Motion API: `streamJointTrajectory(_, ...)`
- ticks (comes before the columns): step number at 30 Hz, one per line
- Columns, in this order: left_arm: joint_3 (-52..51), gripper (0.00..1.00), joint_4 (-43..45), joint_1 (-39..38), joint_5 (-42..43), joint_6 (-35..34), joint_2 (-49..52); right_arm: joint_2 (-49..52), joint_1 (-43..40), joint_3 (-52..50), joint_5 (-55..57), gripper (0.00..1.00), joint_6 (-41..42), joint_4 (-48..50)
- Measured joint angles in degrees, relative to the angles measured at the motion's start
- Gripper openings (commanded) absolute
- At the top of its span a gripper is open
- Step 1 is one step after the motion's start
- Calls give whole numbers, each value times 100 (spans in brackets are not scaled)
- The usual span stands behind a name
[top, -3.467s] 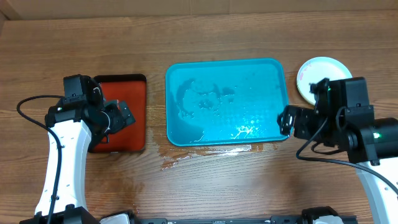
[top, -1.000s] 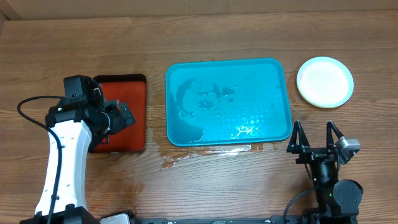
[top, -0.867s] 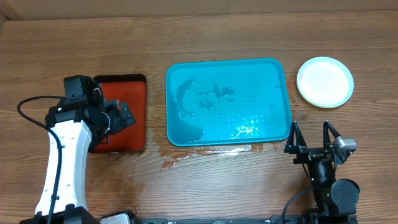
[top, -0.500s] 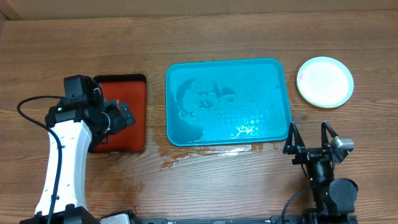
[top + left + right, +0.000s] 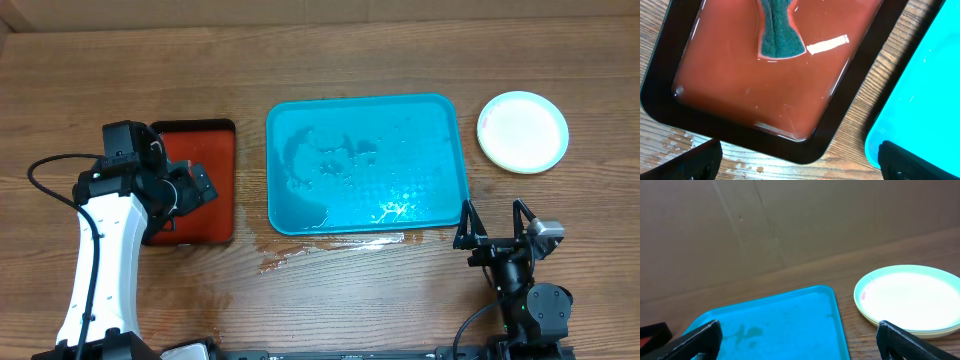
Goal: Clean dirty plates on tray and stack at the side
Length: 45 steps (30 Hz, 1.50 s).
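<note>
Likely a robotics lab bench; wood-grain table (image 5: pixel 380 300), plain cardboard backdrop (image 5: pixel 790 220), white cabled arm (image 5: pixel 100 240).

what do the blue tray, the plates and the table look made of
The blue tray is likely moulded plastic, glossy, with bright glare. The plates are probably plastic too: thin smooth rims, uniform pale colour. The table is wood or wood-look laminate, grain visible; cannot tell which.

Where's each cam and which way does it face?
Overhead: above the table, straight down on blue tray, red tray, plates; both arms show.
Left wrist: looks down into the red tray at a sponge; left end effector fingers at bottom corners.
Right wrist: low, faces across the blue tray toward the back wall; right end effector fingers at bottom corners.
Shared: blue tray in all; plates in overhead and right wrist.
</note>
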Motion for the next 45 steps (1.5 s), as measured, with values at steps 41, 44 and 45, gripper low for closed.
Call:
streamJointTrajectory(41,-293,100,304,-579,37,761,-2339,0,0,0,0,100,0,4)
streamJointTrajectory(44,-739,99,713,-894,101,1106,-3316,-2,-2,0,0,100,0,-2)
streamJointTrajectory(45,-970,100,855,-966,109,1193,-3685,-2,0,0,2,100,-2,4)
